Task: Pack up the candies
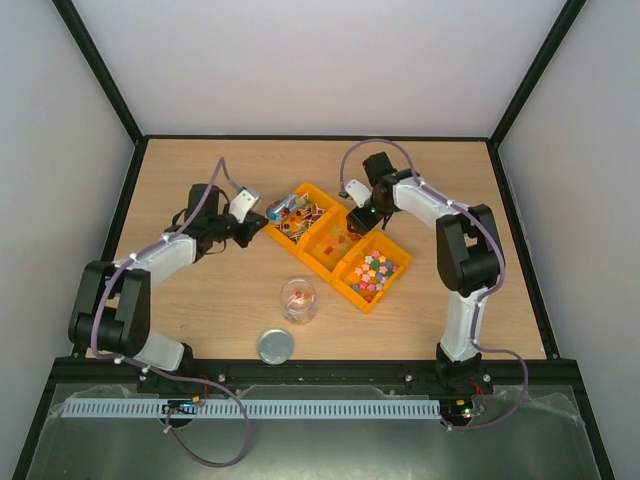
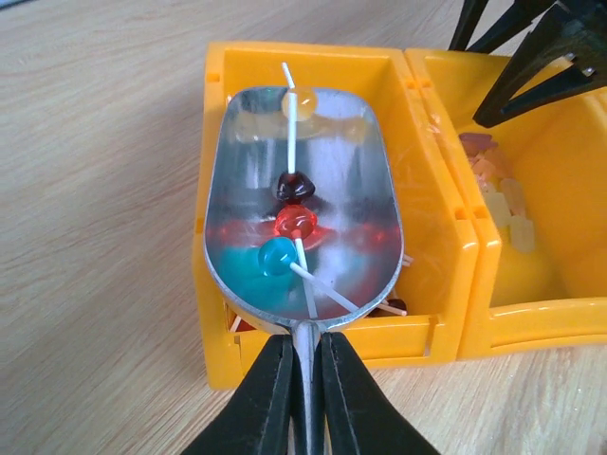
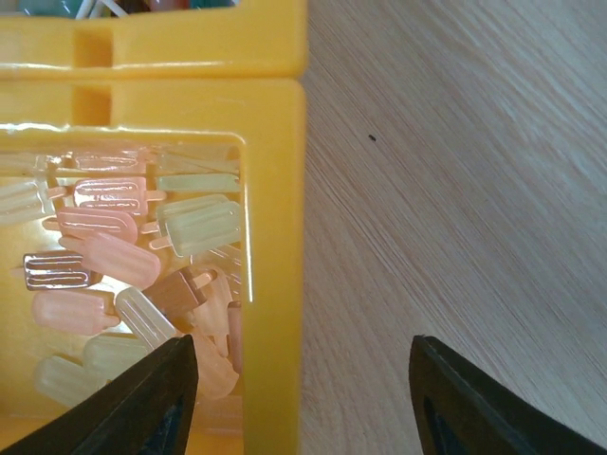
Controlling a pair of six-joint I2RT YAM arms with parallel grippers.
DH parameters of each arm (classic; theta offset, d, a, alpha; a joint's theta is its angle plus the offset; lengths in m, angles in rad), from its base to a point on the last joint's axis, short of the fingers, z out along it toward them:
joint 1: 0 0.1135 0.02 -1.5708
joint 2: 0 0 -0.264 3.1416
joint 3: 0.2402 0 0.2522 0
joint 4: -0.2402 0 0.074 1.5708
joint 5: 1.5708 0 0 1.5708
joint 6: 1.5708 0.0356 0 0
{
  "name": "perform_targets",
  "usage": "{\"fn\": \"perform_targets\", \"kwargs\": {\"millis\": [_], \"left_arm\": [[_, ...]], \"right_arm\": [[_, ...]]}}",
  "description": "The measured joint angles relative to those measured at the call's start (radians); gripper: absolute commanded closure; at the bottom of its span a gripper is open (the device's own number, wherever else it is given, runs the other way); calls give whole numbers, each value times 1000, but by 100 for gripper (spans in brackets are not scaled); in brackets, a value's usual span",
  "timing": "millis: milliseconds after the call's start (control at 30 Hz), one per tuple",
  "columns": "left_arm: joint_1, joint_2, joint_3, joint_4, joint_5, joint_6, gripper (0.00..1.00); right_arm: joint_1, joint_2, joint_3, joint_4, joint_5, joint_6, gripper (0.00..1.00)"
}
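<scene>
Jaws of the left gripper (image 2: 305, 351) are pinched together on the thin handle of a metal scoop (image 2: 247, 190), holding it level right over the end bin (image 2: 398, 336), the yellow one at the left end of a row of three. Lying in the scoop's bowl are four of the candies (image 2: 294, 221), small lollipops on white sticks: one yellow, one dark, one red and one blue. More white sticks poke out from under the scoop inside the end bin.

Touching the end bin on its right is the middle bin (image 3: 275, 190), filled with pale popsicle-shaped sweets (image 3: 199, 223) in pink, green and brown. The right gripper (image 3: 302, 355) hangs there with its jaws wide apart and gripping nothing. They straddle that bin's side wall, one finger over the sweets and the other over the bare bench (image 1: 400, 180).

Further along the row from the end bin sits the third bin (image 1: 350, 296), with chunky multicoloured pieces (image 1: 372, 272). Nearer the arm bases than the end bin stands a clear jar (image 1: 298, 300), upright and open, a bit of red showing inside. Its round metal lid (image 1: 276, 346) lies flat, nearer still.
</scene>
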Motion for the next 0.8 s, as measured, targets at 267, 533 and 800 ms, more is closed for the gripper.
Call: {"fn": "perform_targets", "kwargs": {"millis": [267, 533, 800], "left_arm": [[32, -136, -8, -80, 63, 87, 98], [75, -326, -9, -265, 145, 230, 98], [96, -452, -8, -549, 215, 417, 98]], "right_arm": [[-2, -22, 14, -17, -3, -1, 18], [-10, -45, 19, -25, -6, 0, 9], [-10, -46, 24, -37, -11, 1, 1]]}}
